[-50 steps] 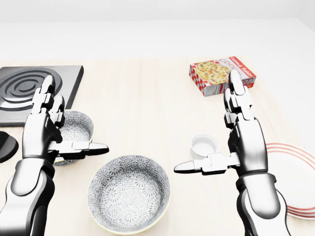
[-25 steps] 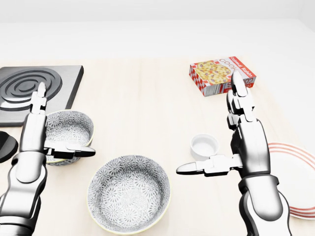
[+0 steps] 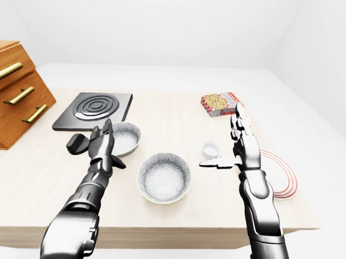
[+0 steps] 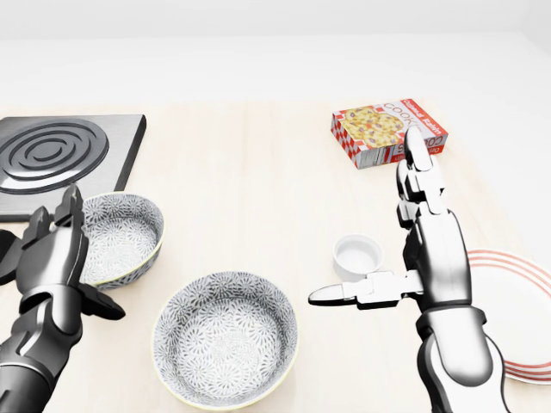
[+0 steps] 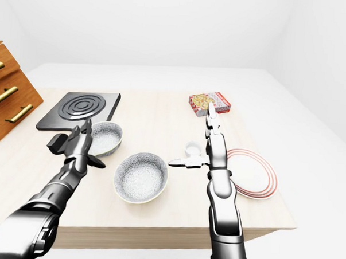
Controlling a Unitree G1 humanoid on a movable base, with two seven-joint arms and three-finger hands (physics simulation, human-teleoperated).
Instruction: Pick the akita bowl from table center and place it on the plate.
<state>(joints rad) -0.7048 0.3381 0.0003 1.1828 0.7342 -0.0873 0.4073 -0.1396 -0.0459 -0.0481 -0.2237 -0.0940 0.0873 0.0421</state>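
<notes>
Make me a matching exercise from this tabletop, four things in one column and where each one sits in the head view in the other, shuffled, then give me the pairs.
Things:
1. large patterned bowl
2. red-rimmed plate
3. food box
4. black burner plate

Places in the head view:
A. upper left
B. bottom centre
C. right edge, partly behind the right hand
D. upper right of centre

Pairs: 1-B, 2-C, 3-D, 4-A
</notes>
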